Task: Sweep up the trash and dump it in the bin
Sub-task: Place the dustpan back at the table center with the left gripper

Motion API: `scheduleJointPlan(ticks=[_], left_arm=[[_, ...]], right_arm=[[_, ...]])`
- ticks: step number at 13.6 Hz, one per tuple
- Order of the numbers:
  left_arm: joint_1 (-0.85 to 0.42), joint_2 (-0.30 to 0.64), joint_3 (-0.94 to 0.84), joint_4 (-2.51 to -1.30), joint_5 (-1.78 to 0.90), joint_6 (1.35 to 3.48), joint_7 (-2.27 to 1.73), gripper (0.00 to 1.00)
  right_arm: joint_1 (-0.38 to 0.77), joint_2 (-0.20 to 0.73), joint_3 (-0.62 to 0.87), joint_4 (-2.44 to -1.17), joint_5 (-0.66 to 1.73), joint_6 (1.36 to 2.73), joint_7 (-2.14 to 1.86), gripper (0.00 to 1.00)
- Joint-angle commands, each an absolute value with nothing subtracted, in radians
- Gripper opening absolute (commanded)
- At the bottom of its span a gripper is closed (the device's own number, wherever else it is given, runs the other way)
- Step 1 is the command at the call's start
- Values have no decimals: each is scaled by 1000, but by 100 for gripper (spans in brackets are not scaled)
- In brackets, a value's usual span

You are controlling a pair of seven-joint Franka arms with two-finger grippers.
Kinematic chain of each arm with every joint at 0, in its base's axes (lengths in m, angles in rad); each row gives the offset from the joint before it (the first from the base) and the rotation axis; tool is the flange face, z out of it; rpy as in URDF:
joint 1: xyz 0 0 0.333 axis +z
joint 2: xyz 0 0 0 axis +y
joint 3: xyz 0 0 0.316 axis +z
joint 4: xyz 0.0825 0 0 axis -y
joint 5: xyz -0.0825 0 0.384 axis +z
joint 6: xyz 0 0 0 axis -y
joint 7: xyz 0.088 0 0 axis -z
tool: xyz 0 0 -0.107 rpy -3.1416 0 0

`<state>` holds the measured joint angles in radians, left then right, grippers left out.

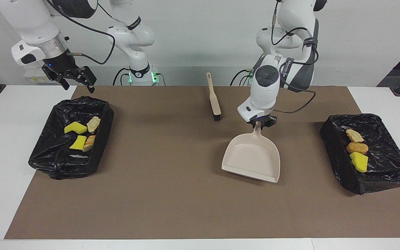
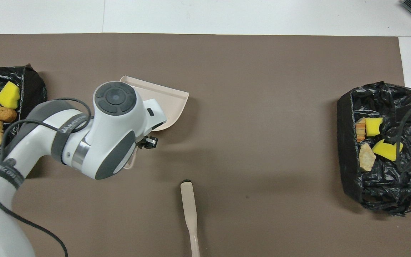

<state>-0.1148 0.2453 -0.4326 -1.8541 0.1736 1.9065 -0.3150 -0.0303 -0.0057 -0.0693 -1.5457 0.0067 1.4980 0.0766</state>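
Note:
All the trash lies in two black-lined bins. The bin point(image 1: 71, 139) point(image 2: 380, 146) at the right arm's end holds two yellow sponge pieces point(image 1: 75, 128), a beige lump point(image 1: 93, 123) and a bread-like piece point(image 1: 89, 141). The bin point(image 1: 370, 152) point(image 2: 30, 89) at the left arm's end holds a beige lump point(image 1: 354, 135), a golden roll point(image 1: 357, 148) and a yellow sponge point(image 1: 359, 161). The beige dustpan point(image 1: 252, 156) point(image 2: 166, 100) is held empty above the mat. My left gripper point(image 1: 258, 124) is at its handle. My right gripper point(image 1: 76, 80) is open and empty above the edge of its bin.
The beige brush point(image 1: 215, 100) point(image 2: 189, 210) with black bristles lies on the brown mat point(image 1: 172, 194), nearer to the robots than the dustpan. My left arm point(image 2: 112, 121) covers the dustpan's handle in the overhead view.

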Motion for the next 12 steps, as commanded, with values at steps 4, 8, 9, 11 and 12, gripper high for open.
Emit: scheduleJointPlan(ticks=[4,8,9,11,12], left_arm=[[-164,377,-515,-1752,155,1976,-607,0],[-242,530,-531,-1599,163,1957,-784,0],[-242,538,-531,-1580,163,1959,-784,0],[-241,538,-531,-1578,167,1973,-779,20],[-239,531,-531,-1582,167,1976,-773,52]], right_arm=[[-32,-11,-69,-1535,61,1503,158,100],[-23,-14,-71,-1560,43,1566,153,100],[-25,-12,-71,-1563,43,1592,152,100],[-25,-5,-71,-1563,43,1606,114,100],[-26,-6,-72,-1565,41,1606,94,100]])
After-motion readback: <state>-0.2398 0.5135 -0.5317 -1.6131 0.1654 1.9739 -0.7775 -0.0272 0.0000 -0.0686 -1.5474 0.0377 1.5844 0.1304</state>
